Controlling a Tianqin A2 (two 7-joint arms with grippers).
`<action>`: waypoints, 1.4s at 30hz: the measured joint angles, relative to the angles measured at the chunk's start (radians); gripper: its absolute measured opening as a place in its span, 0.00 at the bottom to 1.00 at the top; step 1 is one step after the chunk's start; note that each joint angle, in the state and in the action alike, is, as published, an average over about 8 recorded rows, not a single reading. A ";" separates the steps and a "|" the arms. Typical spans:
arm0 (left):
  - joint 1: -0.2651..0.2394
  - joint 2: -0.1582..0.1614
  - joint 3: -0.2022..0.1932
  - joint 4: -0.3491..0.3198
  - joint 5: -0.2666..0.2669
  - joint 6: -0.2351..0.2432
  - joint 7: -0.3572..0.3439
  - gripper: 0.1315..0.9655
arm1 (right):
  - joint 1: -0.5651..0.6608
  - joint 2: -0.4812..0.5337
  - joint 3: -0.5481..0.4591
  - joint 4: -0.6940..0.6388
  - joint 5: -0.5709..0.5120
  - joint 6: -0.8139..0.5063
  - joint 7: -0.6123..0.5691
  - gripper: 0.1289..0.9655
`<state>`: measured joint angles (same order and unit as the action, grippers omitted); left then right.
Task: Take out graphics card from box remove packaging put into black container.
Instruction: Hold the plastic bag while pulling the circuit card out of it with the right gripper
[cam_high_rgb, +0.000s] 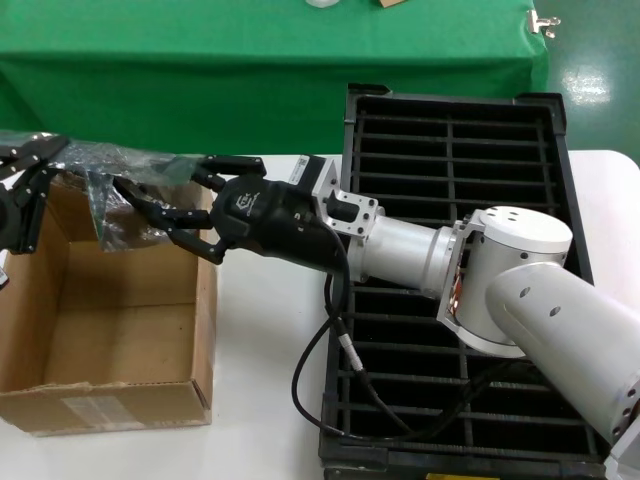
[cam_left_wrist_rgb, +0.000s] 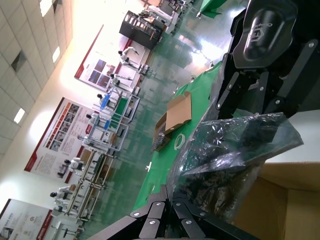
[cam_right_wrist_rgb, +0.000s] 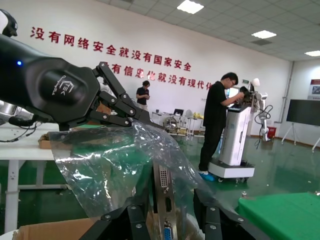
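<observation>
Bagged card (cam_high_rgb: 125, 200) held in the air over the far rim of the box (cam_high_rgb: 110, 330), strung between the two grippers. Long axis runs roughly side to side across the head view, from the left gripper (cam_high_rgb: 25, 165) at the left edge toward the right gripper (cam_high_rgb: 165, 205).

Right gripper: fingers part open around the bag (cam_high_rgb: 110, 215) at its right end. Left gripper: pinching the bag's left end (mostly cut off by the frame edge).

Right wrist view shows what the head view does not: the silver bracket (cam_right_wrist_rgb: 165, 200) with its blue port (cam_right_wrist_rgb: 166, 232), inside the clear bag (cam_right_wrist_rgb: 110, 170), facing that camera. Left wrist view shows only crinkled bag (cam_left_wrist_rgb: 225, 160) over dark board, bracket not seen.

Crate (cam_high_rgb: 450, 150) sits right of the box, under the right arm. White table (cam_high_rgb: 260, 340) beneath both.
</observation>
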<state>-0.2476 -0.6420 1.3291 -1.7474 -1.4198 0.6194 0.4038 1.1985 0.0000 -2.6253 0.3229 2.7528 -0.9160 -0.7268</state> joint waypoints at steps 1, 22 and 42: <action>0.000 0.000 0.000 0.000 0.000 0.000 0.000 0.01 | -0.001 0.000 -0.002 0.004 0.000 0.004 0.002 0.25; 0.000 0.000 0.000 0.000 0.000 0.000 0.000 0.01 | -0.011 0.000 -0.032 0.081 0.000 0.073 0.060 0.10; 0.000 0.000 0.000 0.000 0.000 0.000 0.000 0.01 | -0.061 0.082 0.096 0.245 -0.157 0.055 0.148 0.07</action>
<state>-0.2476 -0.6420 1.3291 -1.7475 -1.4198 0.6194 0.4038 1.1376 0.0821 -2.5297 0.5674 2.5961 -0.8612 -0.5786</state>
